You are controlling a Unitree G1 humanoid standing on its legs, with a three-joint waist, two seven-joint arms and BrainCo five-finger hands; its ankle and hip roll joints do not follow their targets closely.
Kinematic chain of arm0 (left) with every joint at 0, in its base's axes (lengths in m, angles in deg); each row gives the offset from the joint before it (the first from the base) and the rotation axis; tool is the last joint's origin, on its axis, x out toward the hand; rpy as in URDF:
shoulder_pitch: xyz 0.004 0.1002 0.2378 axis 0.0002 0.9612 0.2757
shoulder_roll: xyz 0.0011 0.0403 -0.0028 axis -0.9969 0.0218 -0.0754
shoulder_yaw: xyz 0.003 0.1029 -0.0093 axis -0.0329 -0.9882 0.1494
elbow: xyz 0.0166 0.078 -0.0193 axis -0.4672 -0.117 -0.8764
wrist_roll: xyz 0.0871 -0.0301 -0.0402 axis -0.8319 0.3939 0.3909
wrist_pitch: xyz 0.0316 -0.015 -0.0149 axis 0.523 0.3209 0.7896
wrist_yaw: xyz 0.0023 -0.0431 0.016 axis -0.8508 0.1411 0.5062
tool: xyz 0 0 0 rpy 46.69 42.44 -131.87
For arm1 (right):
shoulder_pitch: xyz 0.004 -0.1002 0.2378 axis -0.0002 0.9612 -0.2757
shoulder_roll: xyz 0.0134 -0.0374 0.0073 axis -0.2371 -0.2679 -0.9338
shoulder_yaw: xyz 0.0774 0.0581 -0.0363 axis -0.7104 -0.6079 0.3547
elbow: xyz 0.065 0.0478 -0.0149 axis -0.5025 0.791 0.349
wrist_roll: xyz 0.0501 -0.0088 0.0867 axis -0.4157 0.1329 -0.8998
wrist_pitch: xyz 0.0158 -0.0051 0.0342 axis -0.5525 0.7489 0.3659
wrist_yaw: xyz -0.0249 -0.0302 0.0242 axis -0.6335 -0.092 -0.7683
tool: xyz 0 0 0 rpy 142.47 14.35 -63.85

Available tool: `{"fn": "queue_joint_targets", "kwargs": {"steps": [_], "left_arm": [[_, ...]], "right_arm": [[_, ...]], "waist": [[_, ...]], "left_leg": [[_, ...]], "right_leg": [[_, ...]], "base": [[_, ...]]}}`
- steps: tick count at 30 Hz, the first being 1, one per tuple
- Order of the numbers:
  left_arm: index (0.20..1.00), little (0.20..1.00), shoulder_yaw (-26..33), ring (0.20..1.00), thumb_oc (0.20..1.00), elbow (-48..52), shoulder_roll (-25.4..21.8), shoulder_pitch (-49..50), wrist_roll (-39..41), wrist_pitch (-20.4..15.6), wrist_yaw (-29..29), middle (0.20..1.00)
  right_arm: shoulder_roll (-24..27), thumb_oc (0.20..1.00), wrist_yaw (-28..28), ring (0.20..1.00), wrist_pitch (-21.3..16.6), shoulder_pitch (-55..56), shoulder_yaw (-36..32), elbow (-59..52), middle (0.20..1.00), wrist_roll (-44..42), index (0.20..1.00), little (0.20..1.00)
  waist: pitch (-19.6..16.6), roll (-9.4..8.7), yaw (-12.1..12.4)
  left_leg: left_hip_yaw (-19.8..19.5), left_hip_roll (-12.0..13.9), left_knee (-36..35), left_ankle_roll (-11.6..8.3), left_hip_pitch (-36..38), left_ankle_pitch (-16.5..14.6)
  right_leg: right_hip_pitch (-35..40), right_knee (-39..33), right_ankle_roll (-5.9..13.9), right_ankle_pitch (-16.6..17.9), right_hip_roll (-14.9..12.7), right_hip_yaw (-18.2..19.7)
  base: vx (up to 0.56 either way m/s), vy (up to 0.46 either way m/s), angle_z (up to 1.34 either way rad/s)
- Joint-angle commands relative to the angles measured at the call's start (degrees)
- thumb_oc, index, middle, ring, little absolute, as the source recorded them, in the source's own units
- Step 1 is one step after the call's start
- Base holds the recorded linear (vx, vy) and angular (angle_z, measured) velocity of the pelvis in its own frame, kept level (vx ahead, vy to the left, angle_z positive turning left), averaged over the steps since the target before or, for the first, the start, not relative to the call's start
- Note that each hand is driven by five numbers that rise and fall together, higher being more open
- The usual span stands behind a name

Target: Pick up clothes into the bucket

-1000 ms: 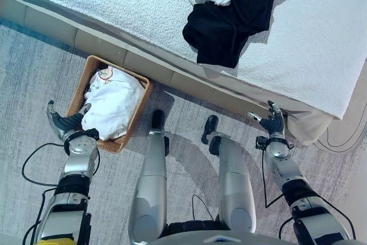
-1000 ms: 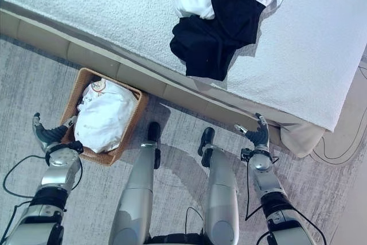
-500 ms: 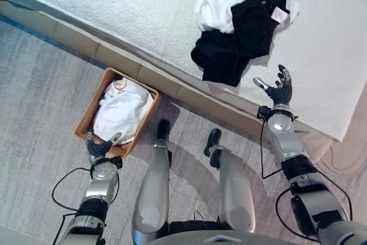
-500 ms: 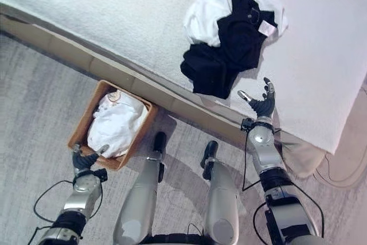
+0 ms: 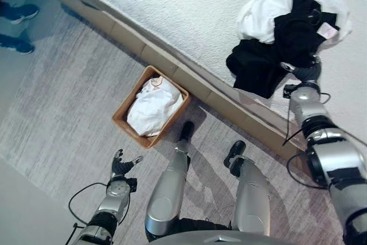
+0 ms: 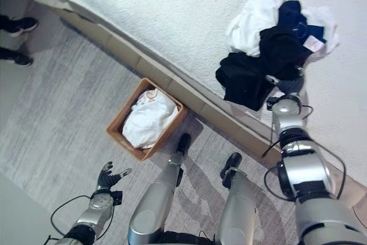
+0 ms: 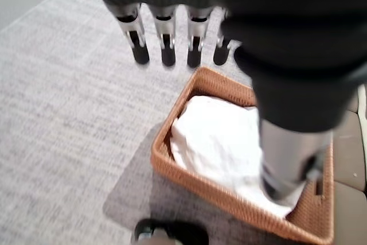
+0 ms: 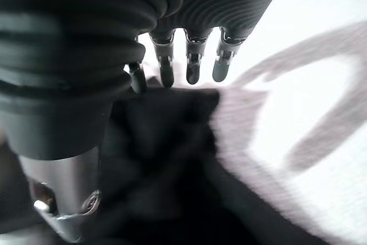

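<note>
A brown woven basket stands on the carpet against the bed base, with a white garment piled in it. On the white bed lies a heap of black clothes tangled with white clothes. My right hand hovers at the black cloth's near edge, its fingers straight and open, holding nothing. My left hand hangs high over the carpet, short of the basket, with straight fingers and nothing in it.
The bed's tan base runs diagonally behind the basket. A person's dark shoes stand on the floor at the far left. Grey carpet lies around the basket.
The camera has shifted. My right hand has risen from beside the bed edge onto the bed, up to the black clothes. My left hand has dropped back from the basket's side.
</note>
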Motion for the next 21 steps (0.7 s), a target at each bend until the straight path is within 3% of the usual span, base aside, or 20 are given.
{"fn": "queue_joint_targets", "kwargs": {"steps": [1,10,11,12,13,21], "left_arm": [[1.0,1.0,-1.4,1.0,1.0,3.4,-1.5,0.3,2.1,-1.3,-0.7,1.0],[1.0,1.0,-4.2,1.0,1.0,8.3,-1.1,-1.6,4.2,-1.6,-2.7,1.0],[1.0,1.0,-4.4,1.0,1.0,8.4,-1.0,-2.1,4.3,-1.6,-2.9,1.0],[1.0,1.0,-4.4,1.0,1.0,8.4,-1.0,-2.1,4.3,-1.7,-2.9,1.0],[1.0,1.0,-4.8,1.0,1.0,8.4,-1.1,-2.6,4.0,-1.7,-2.9,1.0],[1.0,1.0,-5.3,1.0,1.0,7.2,-0.8,-3.9,4.1,-1.7,-2.6,1.0]], "right_arm": [[4.9,1.0,3.0,1.0,2.0,-3.0,3.2,1.2,1.0,2.2,1.0,1.0],[2.4,1.0,6.6,1.0,2.0,-6.1,7.7,1.8,1.0,3.2,1.0,1.0],[1.7,0.567,7.5,0.567,1.6,-6.6,8.7,1.0,0.567,3.3,0.567,0.567],[1.7,0.517,7.5,0.517,1.6,-6.7,8.7,1.0,0.517,3.3,0.517,0.517],[1.2,0.2,7.7,0.2,1.2,-7.4,9.5,0.4,0.2,3.1,0.2,0.2],[-0.4,0.2,7.4,0.2,-0.7,-8.6,10.6,-3.5,0.2,2.1,0.2,0.2]], "waist": [[-0.7,1.41,-0.1],[-0.7,2.68,1.0],[-0.7,2.58,1.1],[-0.7,2.58,1.0],[-0.7,2.39,1.1],[-0.7,1.05,0.2]], "left_leg": [[0.1,-1.6,2.0,2.28,-0.8,-2.8],[-1.8,-1.5,-0.9,2.13,-2.5,-0.5],[-1.9,-1.5,-1.1,2.13,-2.8,-0.3],[-1.9,-1.5,-1.1,2.13,-2.8,-0.3],[-1.9,-1.6,-1.2,2.14,-3.0,-0.3],[-1.2,-1.7,-1.0,2.27,-2.6,-0.7]], "right_leg": [[3.1,-1.3,2.46,-0.5,-0.3,0.6],[0.2,-0.3,2.41,-0.9,-0.9,-0.6],[-0.1,-0.3,2.46,-0.8,-1.0,-0.7],[-0.1,-0.2,2.47,-0.8,-1.0,-0.7],[-0.3,-0.4,2.53,-0.7,-0.9,-0.7],[-0.1,-1.3,2.91,0.1,-0.6,0.4]], "base": [[0.01,-0.063,0.15],[0.01,-0.033,0.11],[0.0,0.0,0.0],[0.0,0.0,0.0],[0.0,0.0,0.0],[0.0,0.005,0.0]]}}
